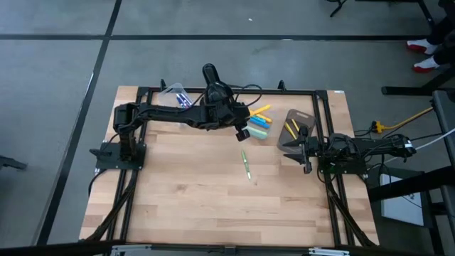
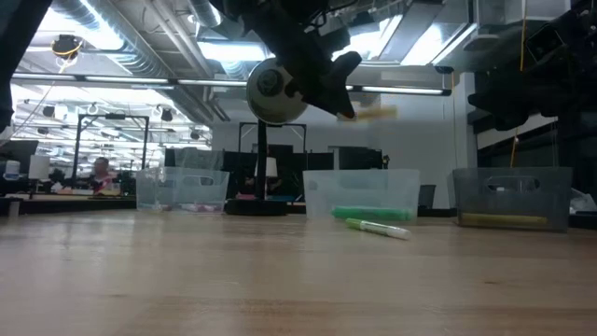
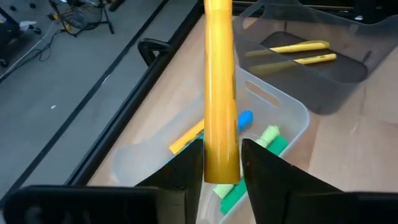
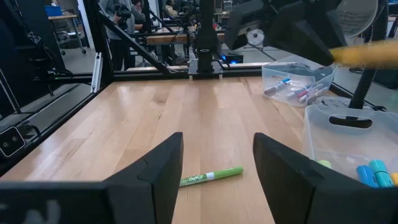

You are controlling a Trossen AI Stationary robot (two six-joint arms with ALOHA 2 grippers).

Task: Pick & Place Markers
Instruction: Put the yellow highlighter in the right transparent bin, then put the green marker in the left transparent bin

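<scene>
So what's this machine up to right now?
It is sorting markers into clear tubs. The left tool holds a yellow marker in the air above the middle tub, which already has several markers inside. One green marker lies loose on the table. The right tool waits open, low over the table.

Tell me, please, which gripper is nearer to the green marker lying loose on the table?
Left. The left gripper hovers just behind the green marker, over the clear tub; the right gripper waits farther off, beside the grey bin.
</scene>
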